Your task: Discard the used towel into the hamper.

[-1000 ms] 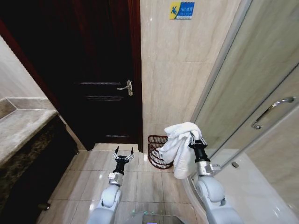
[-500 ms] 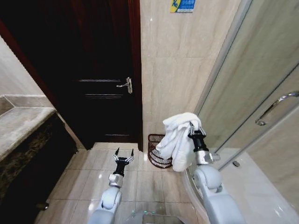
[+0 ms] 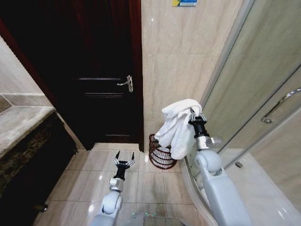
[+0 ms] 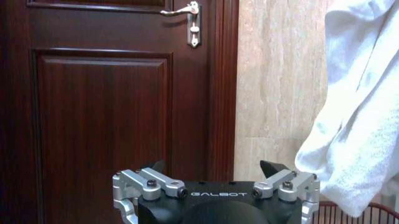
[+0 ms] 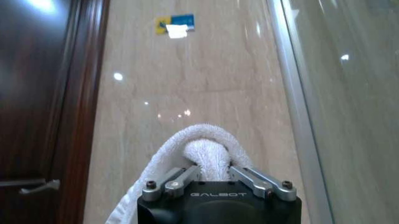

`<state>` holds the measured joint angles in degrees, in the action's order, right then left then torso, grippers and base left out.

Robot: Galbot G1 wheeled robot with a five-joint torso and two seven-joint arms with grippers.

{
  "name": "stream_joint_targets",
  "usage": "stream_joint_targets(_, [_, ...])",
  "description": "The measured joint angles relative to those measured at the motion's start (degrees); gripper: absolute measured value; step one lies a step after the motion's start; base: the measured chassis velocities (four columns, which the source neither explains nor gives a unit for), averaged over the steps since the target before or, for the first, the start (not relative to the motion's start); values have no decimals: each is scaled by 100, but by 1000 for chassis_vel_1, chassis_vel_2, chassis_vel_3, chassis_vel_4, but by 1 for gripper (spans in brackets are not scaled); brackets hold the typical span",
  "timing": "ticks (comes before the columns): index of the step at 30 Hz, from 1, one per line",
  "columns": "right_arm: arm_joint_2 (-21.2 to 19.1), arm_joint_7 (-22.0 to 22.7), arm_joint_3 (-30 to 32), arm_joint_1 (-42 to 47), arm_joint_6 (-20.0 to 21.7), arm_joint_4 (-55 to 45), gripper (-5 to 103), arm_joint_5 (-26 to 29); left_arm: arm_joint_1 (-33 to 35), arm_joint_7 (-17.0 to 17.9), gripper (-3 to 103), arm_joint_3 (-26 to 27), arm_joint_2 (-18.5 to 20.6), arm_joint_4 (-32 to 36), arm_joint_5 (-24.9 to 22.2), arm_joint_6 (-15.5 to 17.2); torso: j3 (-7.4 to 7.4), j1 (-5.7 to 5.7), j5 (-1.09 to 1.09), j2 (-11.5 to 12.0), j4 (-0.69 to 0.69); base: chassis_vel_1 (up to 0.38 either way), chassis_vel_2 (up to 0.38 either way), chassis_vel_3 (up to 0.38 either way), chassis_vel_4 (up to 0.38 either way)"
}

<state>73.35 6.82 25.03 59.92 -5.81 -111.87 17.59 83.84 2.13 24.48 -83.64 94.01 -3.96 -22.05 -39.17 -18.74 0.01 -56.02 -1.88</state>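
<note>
A white towel [image 3: 176,125] hangs bunched from my right gripper [image 3: 195,114], which is shut on it and holds it up above the hamper [image 3: 161,153]. The hamper is a small round reddish-brown wire basket on the floor against the marble wall, partly hidden behind the towel. In the right wrist view the towel [image 5: 203,151] bulges between the fingers of the right gripper [image 5: 212,175]. My left gripper [image 3: 124,157] is low over the floor tiles, left of the hamper, open and holding nothing. The left wrist view shows the towel [image 4: 361,107] hanging over the hamper's rim [image 4: 358,212].
A dark wooden door [image 3: 94,75] with a metal lever handle [image 3: 126,83] stands to the left of the marble wall. A stone counter [image 3: 21,125] runs along the left. A glass shower door [image 3: 263,94] with a bar handle is on the right.
The right gripper has lifted the towel higher and slightly left, closer over the hamper. The head view has shifted, so the wall sticker has slid up toward the top edge. The left arm stays put.
</note>
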Motion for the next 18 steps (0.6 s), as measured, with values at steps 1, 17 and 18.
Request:
stream_joint_targets(1, [-3, 1, 0, -23, 11, 46, 8, 17, 0, 1, 100, -1, 1, 17, 4, 5, 18, 14, 0, 32, 0, 0, 0, 0, 0])
stream_joint_targets(17, [-80, 101, -254, -341, 233, 114, 8, 135, -26, 4, 100, -9, 102, 34, -67, -17, 266, 218, -1, 484, 1, 0, 0, 0, 0])
stream_joint_targets(18, [-86, 81, -313, -387, 248, 140, 8, 189, -27, 3, 100, -12, 103, 25, -68, -20, 283, 231, -1, 513, 1, 0, 0, 0, 0])
